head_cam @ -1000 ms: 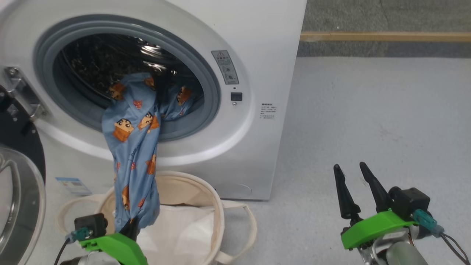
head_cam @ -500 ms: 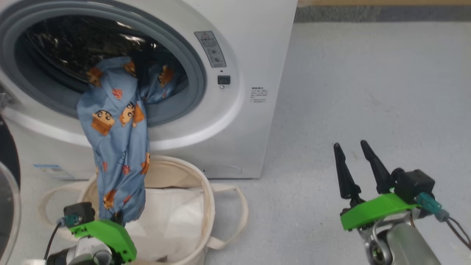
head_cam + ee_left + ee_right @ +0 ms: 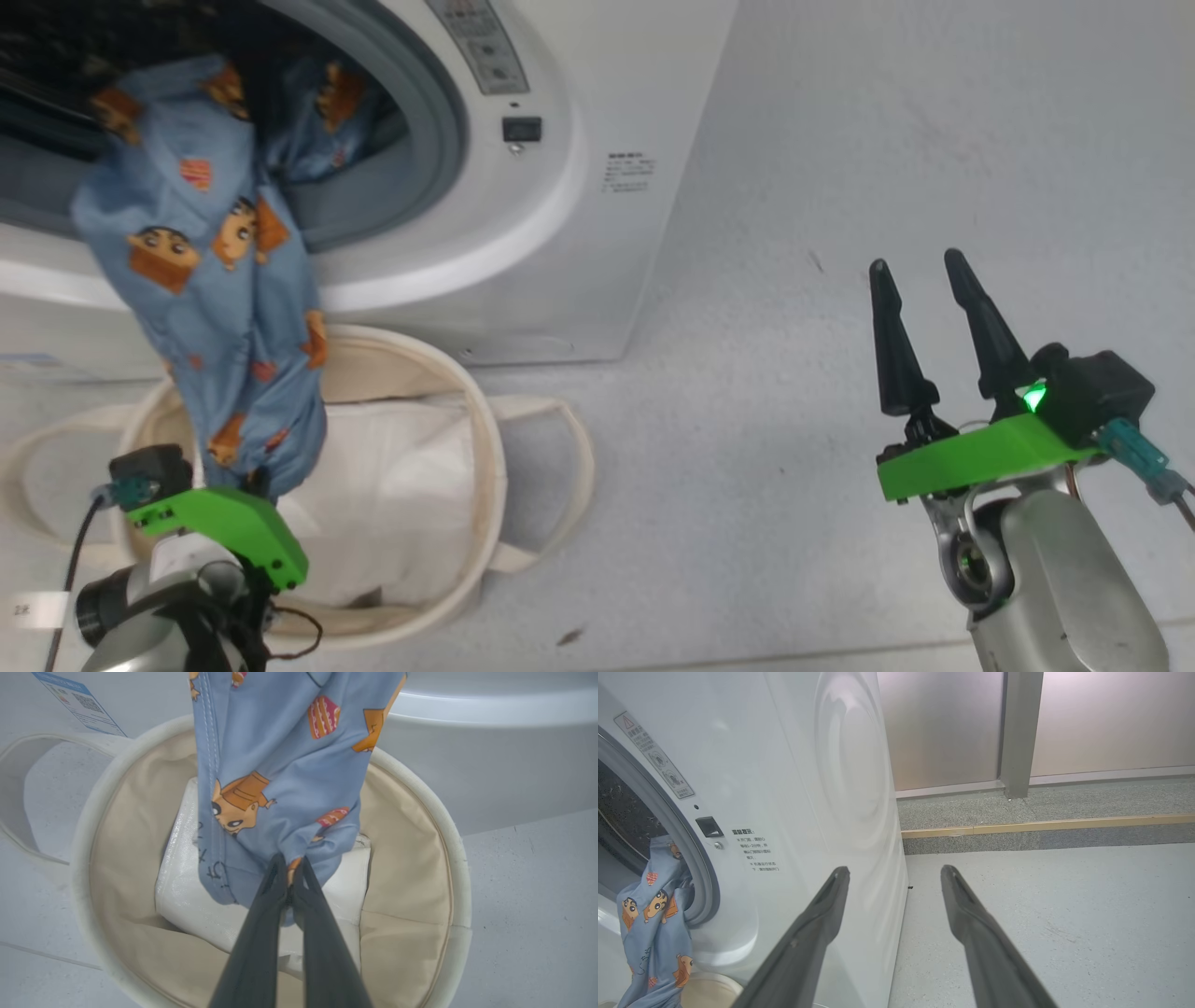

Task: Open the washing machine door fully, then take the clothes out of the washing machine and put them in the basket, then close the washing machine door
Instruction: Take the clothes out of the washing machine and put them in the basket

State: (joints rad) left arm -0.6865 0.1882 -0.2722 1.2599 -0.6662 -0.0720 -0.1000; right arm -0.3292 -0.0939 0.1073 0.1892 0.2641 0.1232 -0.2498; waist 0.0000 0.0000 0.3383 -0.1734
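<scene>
Pinching the lower end of the clothes [image 3: 280, 765], the left gripper [image 3: 289, 870] hung above the basket [image 3: 460, 882], fingers clenched on blue fabric (its upper end draped from the washing machine [image 3: 579, 233] mouth). The right gripper [image 3: 916, 261] stood spread, empty, over the floor [image 3: 840, 140].

Floor: smooth pale grey floor [image 3: 840, 140], a few small dark marks.
Wall: shiny pale frosted panels [image 3: 943, 723], softly lit.
Post: plain grey upright post [image 3: 1017, 728] between the panels.
Edge: thin light wooden strip [image 3: 1064, 824] below rough grey ledge [image 3: 1041, 805].
</scene>
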